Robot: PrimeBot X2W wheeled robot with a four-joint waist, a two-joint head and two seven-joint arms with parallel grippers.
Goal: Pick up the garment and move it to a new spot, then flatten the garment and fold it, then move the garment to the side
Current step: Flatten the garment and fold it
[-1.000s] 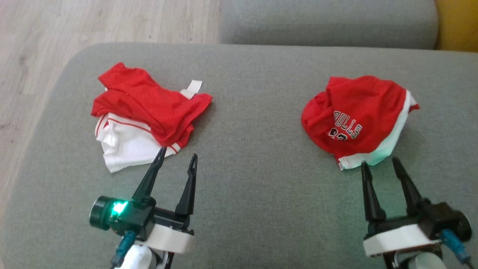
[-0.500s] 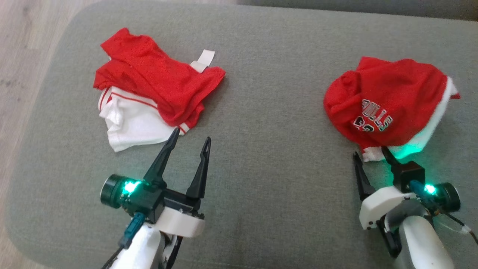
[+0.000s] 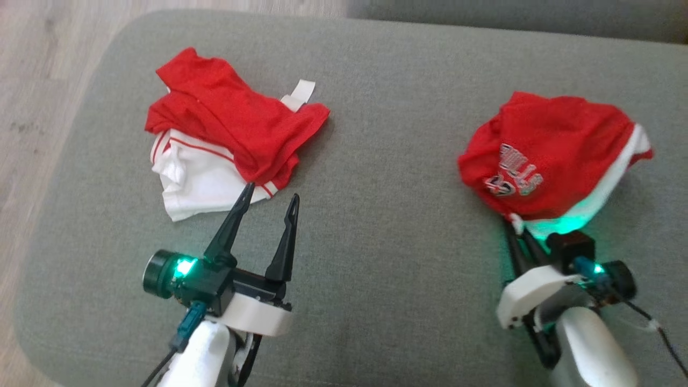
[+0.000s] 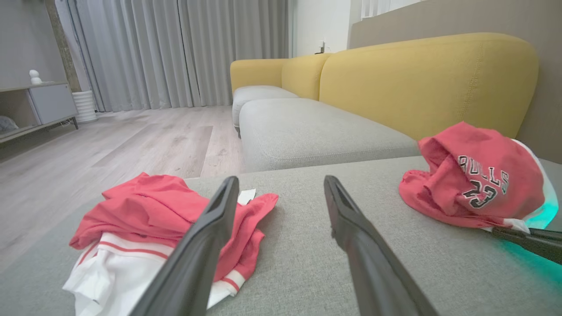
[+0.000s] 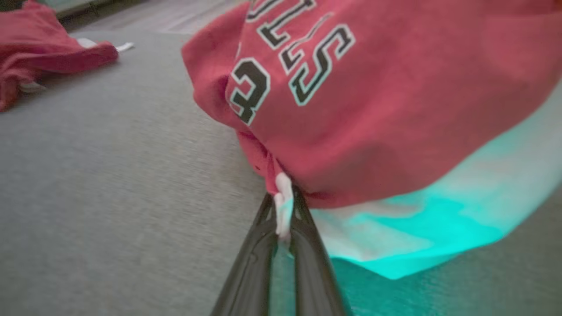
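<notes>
**Thin pinch on the jersey hem**

My right tool (image 3: 515, 226) is pressed together on a small white hem corner (image 5: 283, 197) of the red Bulls jersey (image 3: 553, 145). The jersey lies bunched at the right of the grey cushion (image 3: 387, 226), its near edge at my fingertips. My left tool (image 3: 272, 192) hangs spread and holds nothing, just on the near side of the other red-and-white garment (image 3: 226, 129) on the left.

The risk I see is the grip. I have only a sliver of fabric at the very tips, so a quick lift could let it slide out and drop the jersey in a heap. Lifted by one corner, it may also hang twisted, which would make flattening harder. My left tool is also close enough to snag the other garment if it swings forward.
</notes>
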